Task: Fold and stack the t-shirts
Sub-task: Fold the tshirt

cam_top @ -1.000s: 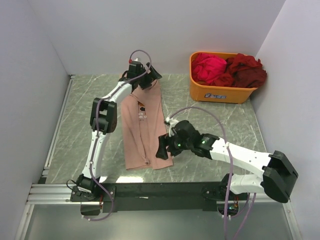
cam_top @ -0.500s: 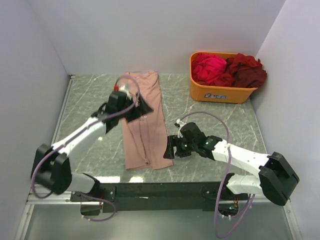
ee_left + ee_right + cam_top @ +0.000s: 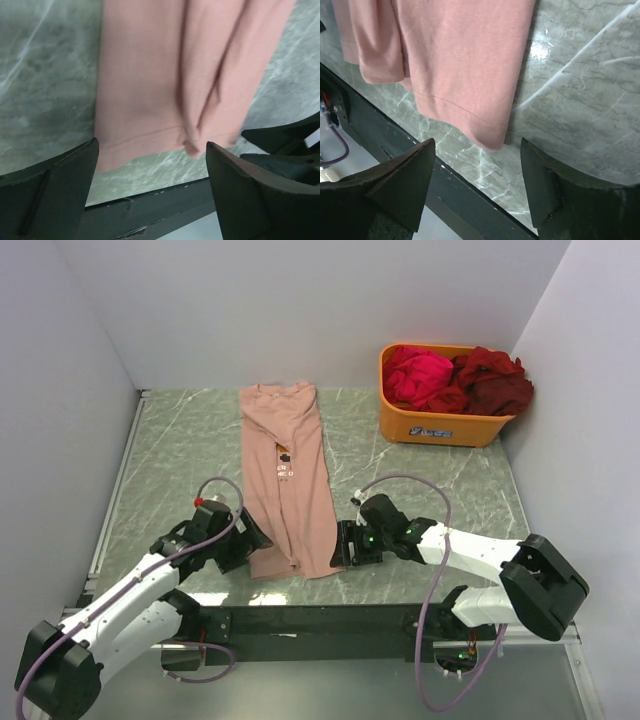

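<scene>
Left gripper: jaws spread wide, empty, at the near-left hem corner of the salmon-pink t-shirt. Right gripper: jaws spread wide, empty, at the near-right hem corner. The shirt lies lengthwise-folded on the desk. Far right, the orange tub holds the magenta t-shirt and the dark red t-shirt.

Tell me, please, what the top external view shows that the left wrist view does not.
Only the top external view shows the orange plastic tub holding the crumpled magenta t-shirt and dark red t-shirt, plus the chest print on the salmon-pink t-shirt. Only the left wrist view shows the stitch line along that shirt's near hem and how widely the left pincer stands open. Both show the pink shirt lying folded lengthwise on the green marble tabletop.
</scene>
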Tool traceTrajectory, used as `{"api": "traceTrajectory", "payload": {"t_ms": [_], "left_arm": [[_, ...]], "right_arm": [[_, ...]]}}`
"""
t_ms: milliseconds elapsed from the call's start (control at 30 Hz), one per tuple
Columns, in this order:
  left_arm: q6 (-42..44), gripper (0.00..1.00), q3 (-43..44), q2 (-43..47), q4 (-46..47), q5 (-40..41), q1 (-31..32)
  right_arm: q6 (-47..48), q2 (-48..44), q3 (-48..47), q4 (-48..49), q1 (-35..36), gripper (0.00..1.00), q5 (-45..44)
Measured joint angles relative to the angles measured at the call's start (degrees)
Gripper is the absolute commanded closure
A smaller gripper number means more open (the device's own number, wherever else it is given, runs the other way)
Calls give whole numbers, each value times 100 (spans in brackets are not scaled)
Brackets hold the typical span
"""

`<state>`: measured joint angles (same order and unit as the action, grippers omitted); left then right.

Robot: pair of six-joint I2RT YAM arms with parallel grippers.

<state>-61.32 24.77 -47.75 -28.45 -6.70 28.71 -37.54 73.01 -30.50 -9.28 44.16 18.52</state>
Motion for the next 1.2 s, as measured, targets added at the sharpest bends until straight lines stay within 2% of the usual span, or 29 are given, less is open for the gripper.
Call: {"api": "traceTrajectory", "payload": {"t_ms": [67, 200, 333, 400, 433, 467, 500, 533, 567, 633, 667, 767, 1000, 1200], "left_arm": [[-37, 11, -142, 44, 4, -61, 0], [-70, 33, -411, -273, 92, -260, 0], [-61, 61, -424, -748, 321, -481, 0], [-20, 73, -417, -918, 396, -509, 0], [2, 87, -413, -994, 426, -518, 0], [7, 96, -407, -1060, 442, -538, 0], [20, 100, -396, -1126, 463, -570, 0], [50, 100, -365, -1172, 483, -588, 0], [61, 100, -350, -1198, 490, -592, 0], [61, 100, -337, -1209, 470, -608, 0], [59, 100, -337, -1198, 452, -608, 0], [55, 100, -330, -1021, 138, -557, 2], [17, 100, -264, 79, -621, -584, 28], [17, 100, 142, 96, -603, -531, 37]], "right_arm": [[-39, 52, 31, 70, 0, 27, 2], [-96, 177, 98, 210, 0, 30, 48], [-127, 278, 98, 367, 11, 33, 111], [-138, 361, 92, 457, 11, 40, 157], [-155, 424, 83, 496, 15, 46, 179], [-157, 487, 70, 546, 17, 56, 210], [-164, 566, 68, 595, 33, 60, 216], [-205, 649, 68, 629, 46, 65, 258], [-236, 699, 68, 669, 52, 74, 306], [-286, 758, 70, 686, 111, 82, 326], [-313, 772, 76, 673, 164, 90, 321], [-413, 743, 105, 669, 367, 99, 295], [-697, -98, 417, 450, 761, 100, 90], [-645, -535, 70, 50, 809, 100, -420]]}}
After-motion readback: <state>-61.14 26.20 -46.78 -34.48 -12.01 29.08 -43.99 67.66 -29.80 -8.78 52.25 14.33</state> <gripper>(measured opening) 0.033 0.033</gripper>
